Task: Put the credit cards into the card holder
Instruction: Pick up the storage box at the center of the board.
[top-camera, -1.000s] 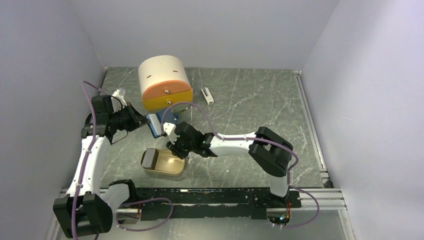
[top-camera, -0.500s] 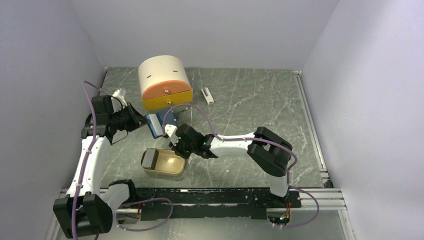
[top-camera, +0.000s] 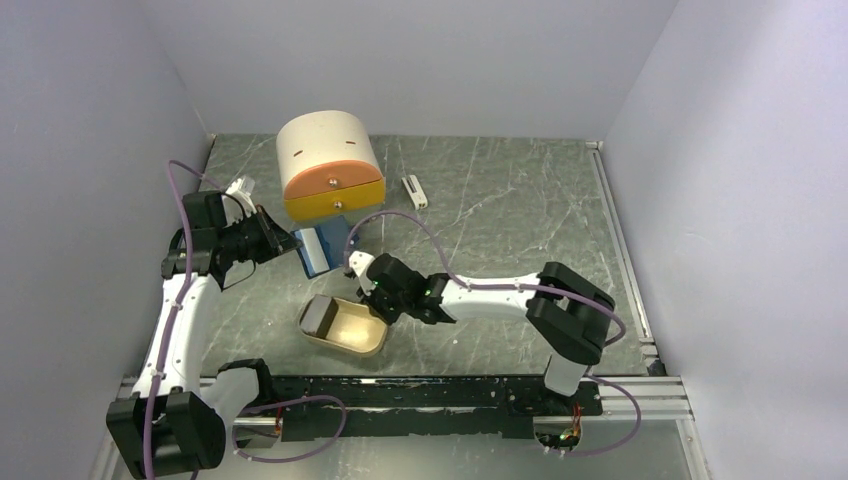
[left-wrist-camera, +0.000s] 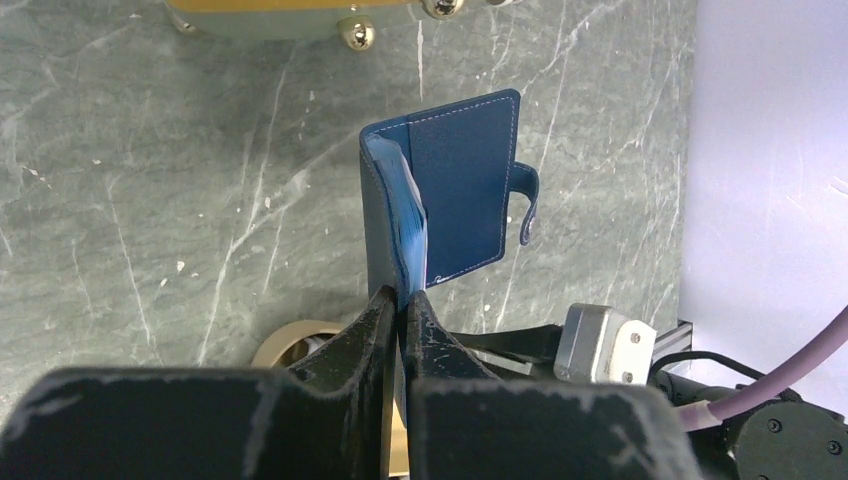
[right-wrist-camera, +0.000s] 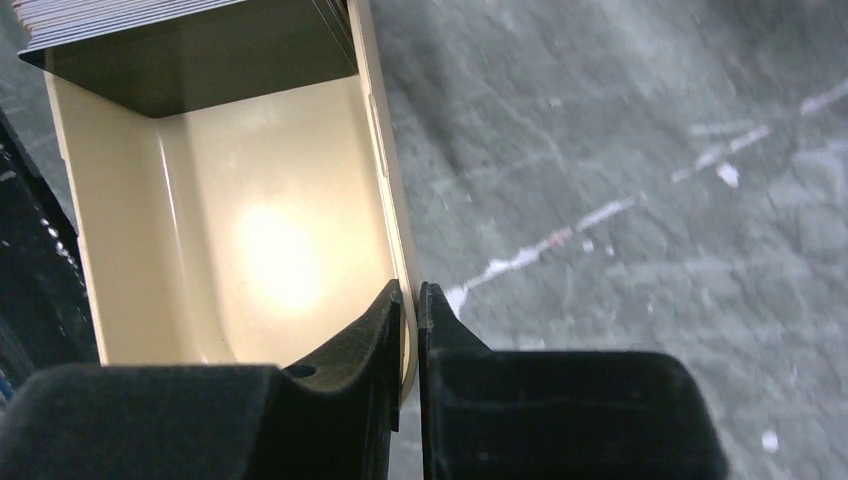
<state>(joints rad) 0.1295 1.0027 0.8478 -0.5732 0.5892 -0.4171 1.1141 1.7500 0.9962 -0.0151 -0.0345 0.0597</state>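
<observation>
The card holder (top-camera: 316, 250), a navy folding wallet, hangs open and upright above the table. My left gripper (top-camera: 290, 243) is shut on its left edge; the light blue inside and snap tab of the card holder (left-wrist-camera: 460, 190) face the camera. The credit cards (top-camera: 320, 315) lie as a grey stack at the left end of a tan tin (top-camera: 368, 345). In the right wrist view the credit cards (right-wrist-camera: 150, 15) sit at the tin's far end. My right gripper (top-camera: 372, 300) is shut on the tin's side wall (right-wrist-camera: 383, 180), one finger inside and one outside (right-wrist-camera: 410, 300).
A cream and orange rounded drawer box (top-camera: 330, 165) stands at the back, just behind the wallet. A small white bar-shaped object (top-camera: 414, 190) lies to its right. A black rail (top-camera: 420, 395) runs along the near edge.
My right gripper has closed on the tin's wall, and the tin has slid a little to the right with the arm. The left gripper still holds the wallet in the same place.
</observation>
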